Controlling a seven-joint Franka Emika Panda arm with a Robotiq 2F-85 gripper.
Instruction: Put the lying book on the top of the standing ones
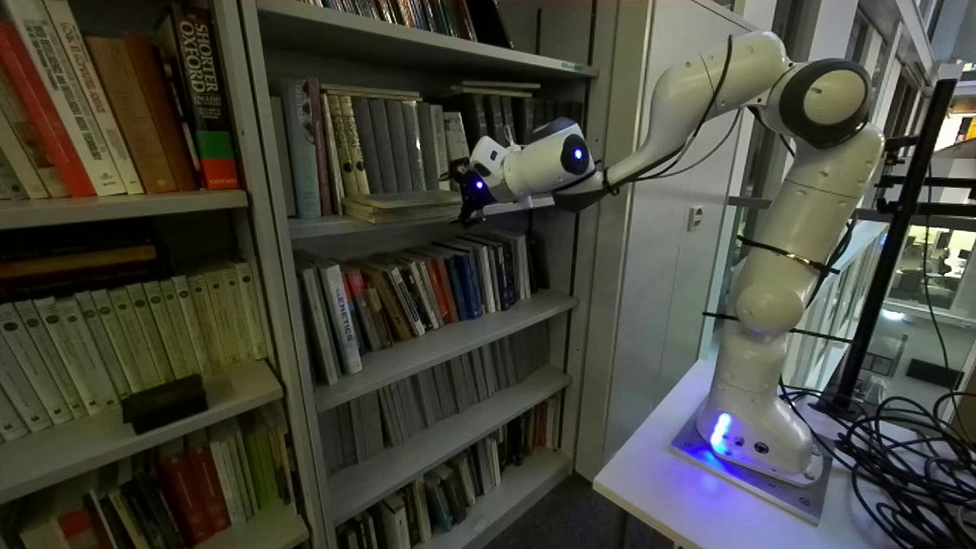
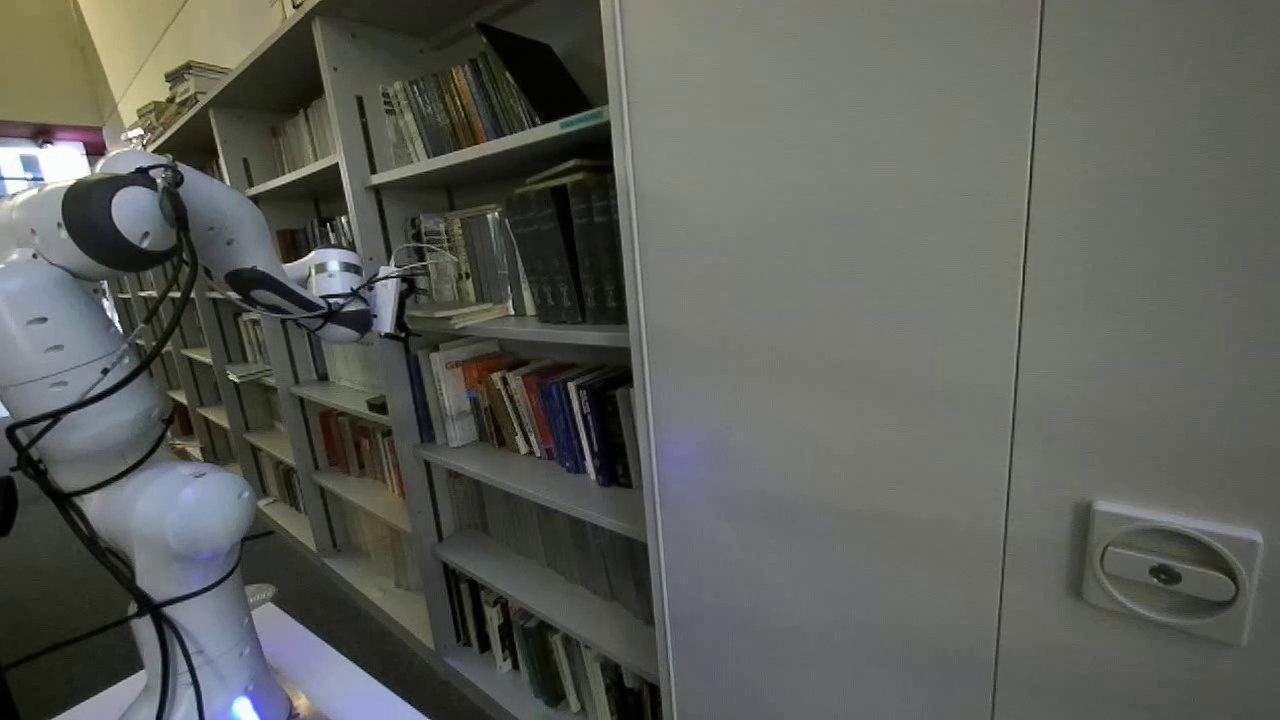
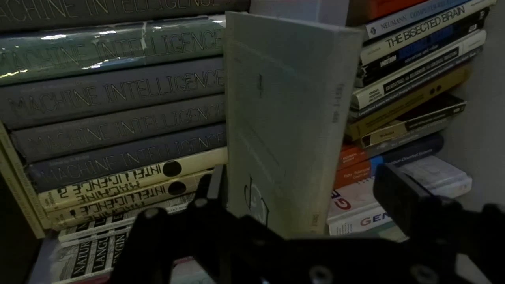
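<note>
The pale lying book rests flat at the front of a shelf, before the standing ones, grey and cream spines lettered Machine Intelligence. In an exterior view the lying book juts toward the shelf's front. My gripper is at its end nearer the arm. In the turned wrist view, the greenish-white cover and spine of the lying book face the gap of my open gripper. One fingertip is beside the cover's left edge; whether it touches is unclear. The far finger stands apart from the spine.
Thin flat books lie on top of the standing ones, under an upper shelf board. Dark volumes stand farther along the same shelf. Colourful spines fill the shelf below. A cabinet upright bounds the bay.
</note>
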